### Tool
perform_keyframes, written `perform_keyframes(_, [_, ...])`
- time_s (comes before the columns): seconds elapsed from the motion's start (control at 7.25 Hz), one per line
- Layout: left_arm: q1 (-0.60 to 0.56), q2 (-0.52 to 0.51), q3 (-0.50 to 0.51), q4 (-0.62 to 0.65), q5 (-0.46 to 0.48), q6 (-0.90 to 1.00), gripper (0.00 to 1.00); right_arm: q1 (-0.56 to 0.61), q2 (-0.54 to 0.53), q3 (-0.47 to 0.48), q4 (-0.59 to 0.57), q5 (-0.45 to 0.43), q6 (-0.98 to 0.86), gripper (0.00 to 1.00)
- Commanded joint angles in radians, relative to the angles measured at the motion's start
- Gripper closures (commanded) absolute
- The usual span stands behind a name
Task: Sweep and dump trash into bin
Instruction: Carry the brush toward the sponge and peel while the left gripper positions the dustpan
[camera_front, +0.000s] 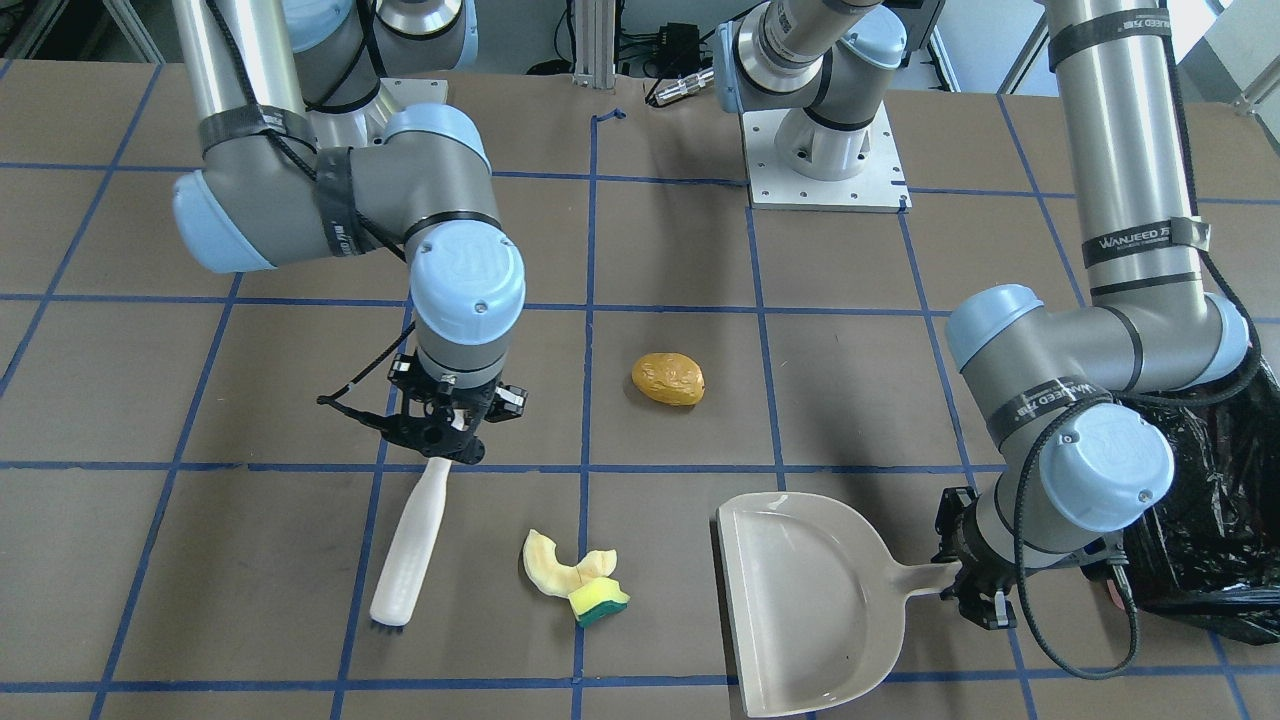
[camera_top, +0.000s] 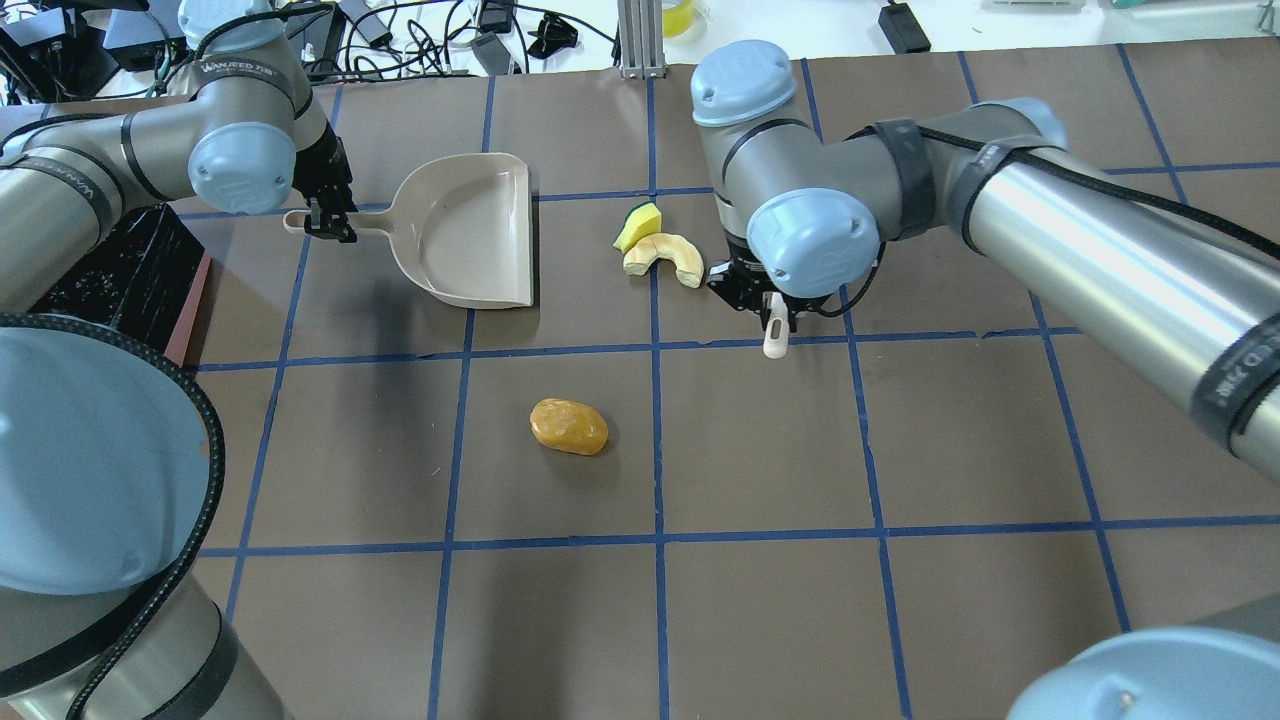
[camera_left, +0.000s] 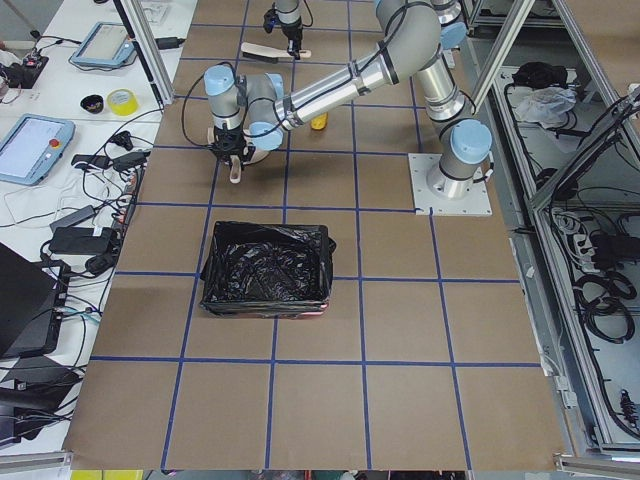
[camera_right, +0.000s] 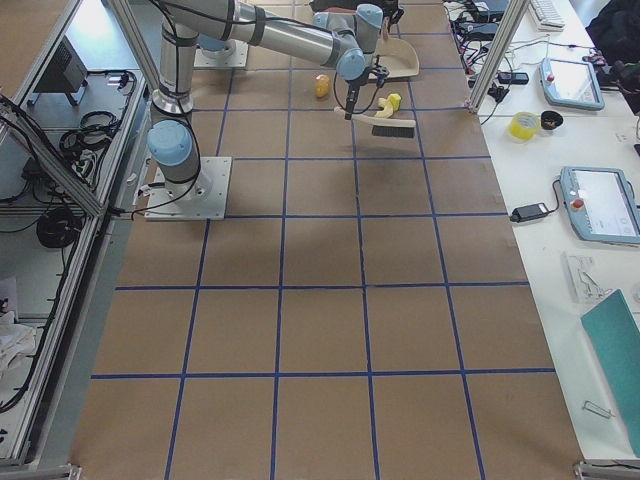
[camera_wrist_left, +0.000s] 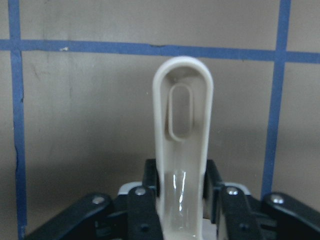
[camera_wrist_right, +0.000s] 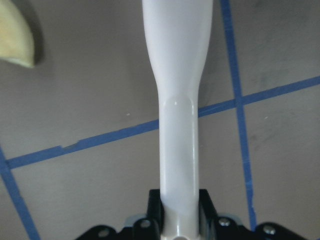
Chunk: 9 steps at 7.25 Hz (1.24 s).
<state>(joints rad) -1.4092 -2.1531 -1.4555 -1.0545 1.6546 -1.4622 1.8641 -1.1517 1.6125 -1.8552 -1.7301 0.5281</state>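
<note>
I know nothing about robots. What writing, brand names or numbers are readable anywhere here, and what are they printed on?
"WANJEED": on the black strap round the left arm's upright tube; the small characters after it are unreadable.
"WANJEED": again, tilted, on the lower strap of that arm.
Right-arm strap: printed, but too blurred to read.
Dustpan and brush: no writing visible.

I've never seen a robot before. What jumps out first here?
The right hand grips a white brush, the left hand a beige dustpan by its handle, like someone tidying. Between them on the table lie a golden lump, and a curved peel touching a yellow sponge.
</note>
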Motion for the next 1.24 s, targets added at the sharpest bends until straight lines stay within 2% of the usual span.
perform_keyframes(0.0, [-0.031,0.012,0.0,-0.004,0.026,-0.003,1.0,0.079,0.064,-0.042,-0.015,0.056,0.066,1.0])
perform_keyframes(0.14, [-0.078,0.003,0.003,-0.001,0.062,-0.013,1.0,0.081,0.079,-0.052,-0.015,0.066,0.053,1.0])
perform_keyframes(0.28, [-0.091,-0.017,0.003,-0.004,0.12,-0.021,1.0,0.081,0.084,-0.051,-0.047,0.117,0.024,1.0])
perform_keyframes(0.41, [-0.102,-0.025,0.004,-0.005,0.147,-0.02,1.0,0.081,0.089,-0.049,-0.058,0.125,0.015,1.0])
perform_keyframes(0.55, [-0.115,-0.03,0.007,-0.005,0.228,-0.017,1.0,0.081,0.089,-0.051,-0.059,0.129,-0.02,1.0])
perform_keyframes(0.69, [-0.122,-0.036,0.012,-0.004,0.241,-0.021,1.0,0.081,0.096,-0.051,-0.059,0.156,-0.095,1.0])
perform_keyframes(0.97, [-0.126,-0.051,0.023,-0.001,0.241,-0.044,1.0,0.081,0.121,-0.052,-0.157,0.317,-0.226,1.0])
perform_keyframes(1.1, [-0.126,-0.053,0.026,0.001,0.24,-0.053,1.0,0.081,0.144,-0.068,-0.218,0.445,-0.243,1.0])
